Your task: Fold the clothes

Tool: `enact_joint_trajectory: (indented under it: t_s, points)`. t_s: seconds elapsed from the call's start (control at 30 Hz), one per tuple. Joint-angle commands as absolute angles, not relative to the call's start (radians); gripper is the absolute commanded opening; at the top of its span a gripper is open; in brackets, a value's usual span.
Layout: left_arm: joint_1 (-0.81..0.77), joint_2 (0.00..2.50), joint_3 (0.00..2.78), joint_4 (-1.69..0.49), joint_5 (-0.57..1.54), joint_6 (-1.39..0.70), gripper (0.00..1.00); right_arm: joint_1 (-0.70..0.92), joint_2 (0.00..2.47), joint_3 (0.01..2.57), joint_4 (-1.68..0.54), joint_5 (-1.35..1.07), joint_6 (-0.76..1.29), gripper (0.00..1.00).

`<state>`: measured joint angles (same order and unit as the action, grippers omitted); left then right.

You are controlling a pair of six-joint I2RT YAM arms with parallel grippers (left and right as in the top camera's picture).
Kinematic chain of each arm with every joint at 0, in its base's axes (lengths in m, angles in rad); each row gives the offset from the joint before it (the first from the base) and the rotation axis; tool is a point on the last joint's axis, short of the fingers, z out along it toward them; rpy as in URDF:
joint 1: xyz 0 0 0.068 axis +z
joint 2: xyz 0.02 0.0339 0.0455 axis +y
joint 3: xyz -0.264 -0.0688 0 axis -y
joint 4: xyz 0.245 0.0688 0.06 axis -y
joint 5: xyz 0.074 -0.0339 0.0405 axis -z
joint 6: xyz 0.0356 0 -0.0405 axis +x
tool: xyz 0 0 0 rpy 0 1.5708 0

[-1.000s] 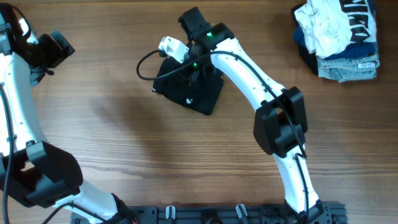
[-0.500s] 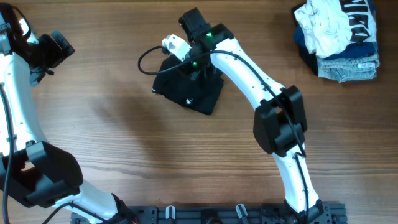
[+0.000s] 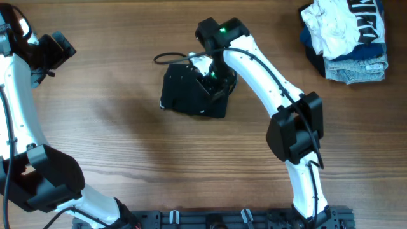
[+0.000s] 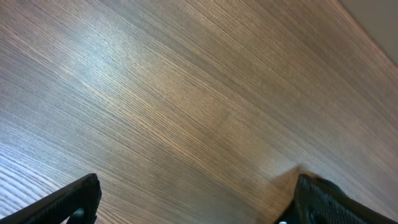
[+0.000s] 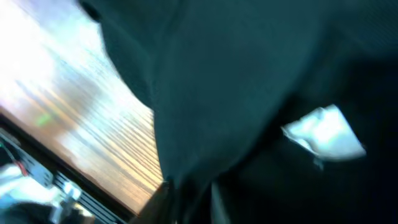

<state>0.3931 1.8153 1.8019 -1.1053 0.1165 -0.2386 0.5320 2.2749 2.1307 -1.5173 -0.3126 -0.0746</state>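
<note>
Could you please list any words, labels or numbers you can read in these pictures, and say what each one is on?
Navy garment in the heap: large white letters, cut off by folds and the picture's edge; not readable as a word.
White tag on the black garment: blurred, unreadable.
Nothing else bears text.

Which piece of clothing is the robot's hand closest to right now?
The plain black garment in the middle of the wooden table, directly under the right gripper. The heap of white, navy-printed and denim garments lies apart at the far corner.
</note>
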Motion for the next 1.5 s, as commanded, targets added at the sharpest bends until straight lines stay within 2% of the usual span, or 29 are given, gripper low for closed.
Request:
enact_joint_trajectory:
  t_s: [0.0,0.03,0.13,0.27,0.3,0.37,0.5,0.6,0.67,0.8,1.0,1.1,1.2,1.3,1.33,1.4,1.47]
  points:
    - [0.396,1.824,1.799,-1.1,0.11,-0.24,1.0,0.499,2.251,2.11,-1.512,-0.306,0.064,0.51]
    - [0.396,1.824,1.799,-1.1,0.11,-0.24,1.0,0.493,2.251,2.102,-1.513,-0.306,0.066,0.56]
    - [0.396,1.824,1.799,-1.099,0.11,-0.24,1.0,0.472,2.245,2.103,-1.489,-0.314,0.11,0.38]
    - [0.396,1.824,1.799,-1.1,0.11,-0.24,1.0,0.451,2.185,2.103,-1.394,-0.365,0.186,0.38]
    - [0.396,1.824,1.799,-1.1,0.11,-0.24,1.0,0.45,2.167,2.103,-1.376,-0.36,0.192,0.41]
    - [0.396,1.824,1.799,-1.1,0.11,-0.24,1.0,0.449,2.125,2.103,-1.345,-0.29,0.218,0.58]
    - [0.396,1.824,1.799,-1.1,0.11,-0.24,1.0,0.448,2.132,2.096,-1.314,-0.233,0.263,0.71]
    - [0.396,1.824,1.799,-1.101,0.11,-0.24,1.0,0.438,2.162,2.046,-1.235,-0.232,0.327,0.77]
    - [0.396,1.824,1.799,-1.103,0.11,-0.24,1.0,0.422,2.172,1.998,-1.198,-0.237,0.366,0.88]
    - [0.396,1.824,1.799,-1.104,0.11,-0.24,1.0,0.376,2.187,1.885,-1.16,-0.285,0.363,0.94]
    - [0.396,1.824,1.799,-1.118,0.11,-0.24,1.0,0.366,2.189,1.645,-0.968,-0.417,0.282,0.95]
    - [0.396,1.824,1.799,-1.131,0.11,-0.24,1.0,0.366,2.189,1.608,-0.938,-0.455,0.203,0.94]
    - [0.396,1.824,1.799,-1.131,0.111,-0.241,1.0,0.369,2.19,1.607,-0.925,-0.483,0.122,0.91]
    - [0.396,1.825,1.799,-1.131,0.111,-0.241,1.0,0.369,2.216,1.608,-0.899,-0.496,0.089,0.84]
    - [0.396,1.826,1.799,-1.133,0.111,-0.241,1.0,0.369,2.236,1.607,-0.886,-0.497,0.086,0.75]
    - [0.396,1.828,1.799,-1.14,0.111,-0.241,1.0,0.369,2.255,1.608,-0.871,-0.512,0.086,0.63]
    - [0.396,1.829,1.799,-1.15,0.111,-0.241,1.0,0.367,2.263,1.608,-0.867,-0.518,0.088,0.38]
